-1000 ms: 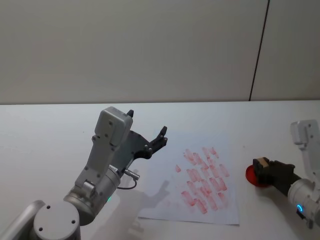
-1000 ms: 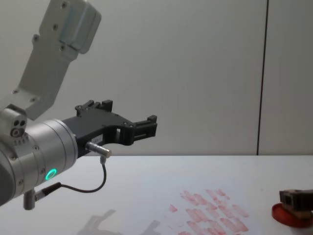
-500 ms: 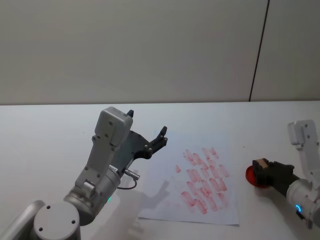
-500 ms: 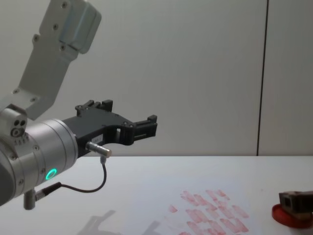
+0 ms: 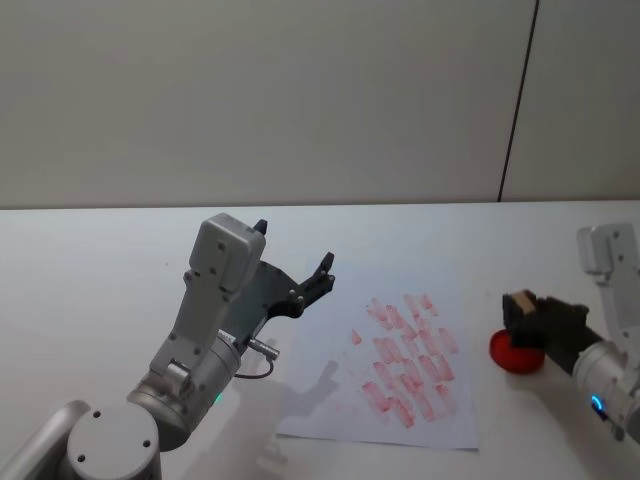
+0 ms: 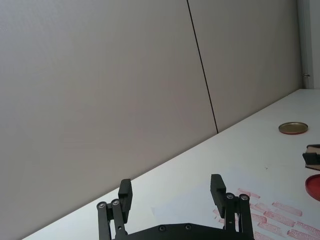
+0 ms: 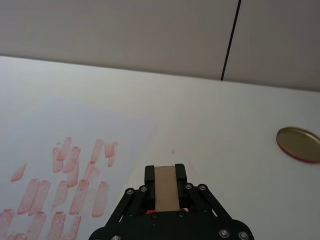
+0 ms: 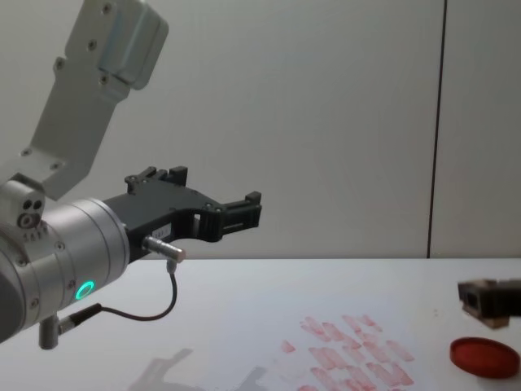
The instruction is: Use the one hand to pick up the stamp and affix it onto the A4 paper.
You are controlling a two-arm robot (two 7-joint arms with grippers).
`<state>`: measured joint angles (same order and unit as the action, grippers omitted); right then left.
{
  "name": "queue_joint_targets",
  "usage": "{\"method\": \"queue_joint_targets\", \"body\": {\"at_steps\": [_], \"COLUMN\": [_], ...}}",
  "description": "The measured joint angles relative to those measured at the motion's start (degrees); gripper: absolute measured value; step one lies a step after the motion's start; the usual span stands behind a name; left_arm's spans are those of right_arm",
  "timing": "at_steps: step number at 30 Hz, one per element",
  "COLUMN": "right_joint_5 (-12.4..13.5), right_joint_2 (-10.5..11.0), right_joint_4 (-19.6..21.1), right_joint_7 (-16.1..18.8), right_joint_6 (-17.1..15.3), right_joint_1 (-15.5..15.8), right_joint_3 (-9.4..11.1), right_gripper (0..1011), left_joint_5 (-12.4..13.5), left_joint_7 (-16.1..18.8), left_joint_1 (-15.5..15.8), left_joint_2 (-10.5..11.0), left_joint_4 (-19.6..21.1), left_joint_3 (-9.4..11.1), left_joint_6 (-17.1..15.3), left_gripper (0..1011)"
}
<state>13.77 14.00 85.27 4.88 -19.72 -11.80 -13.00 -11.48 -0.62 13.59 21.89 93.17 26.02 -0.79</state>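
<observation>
Hanging clear above the red ink pad [image 5: 510, 358] at the right edge of the head view, the stamp [image 5: 519, 301] is pinched between the fingers of the right gripper [image 5: 527, 317]. It stands upright across them, free end aimed down, right of the A4 paper [image 5: 400, 372] at lower centre. The left gripper [image 5: 294, 246], fingers spread, hovers raised left of the sheet.

Red ink pad [image 8: 485, 357], gold lid [image 7: 299, 144]

White table [image 5: 90, 250]: A4 paper [image 5: 395, 365], red ink pad [image 5: 510, 358] right of it, gold round lid [image 7: 299, 144].
</observation>
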Motion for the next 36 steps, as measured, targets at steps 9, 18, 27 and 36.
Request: {"method": "queue_joint_targets", "body": {"at_steps": [9, 18, 27, 36], "right_joint_5": [-2.36, -4.16, -5.38, -6.53], "right_joint_2": [0.14, -0.97, -3.74, -6.90], "right_joint_4": [3.67, 3.41, -4.21, -16.25], "right_joint_7": [0.71, 3.15, 5.99, 7.22], "right_joint_6": [3.49, 6.04, 7.43, 9.50], "right_joint_1": [0.16, -1.76, -6.60, -13.06], "right_joint_3": [-0.25, -0.91, -1.94, -2.68], "right_gripper": [219, 219, 218, 219], "left_joint_5": [0.00, 0.00, 0.00, 0.00], "left_joint_7": [0.00, 0.00, 0.00, 0.00], "left_joint_1": [0.00, 0.00, 0.00, 0.00], "left_joint_2": [0.00, 0.00, 0.00, 0.00], "left_joint_4": [0.00, 0.00, 0.00, 0.00], "left_joint_3": [0.00, 0.00, 0.00, 0.00], "left_joint_6": [0.00, 0.00, 0.00, 0.00], "left_gripper": [993, 993, 993, 993]}}
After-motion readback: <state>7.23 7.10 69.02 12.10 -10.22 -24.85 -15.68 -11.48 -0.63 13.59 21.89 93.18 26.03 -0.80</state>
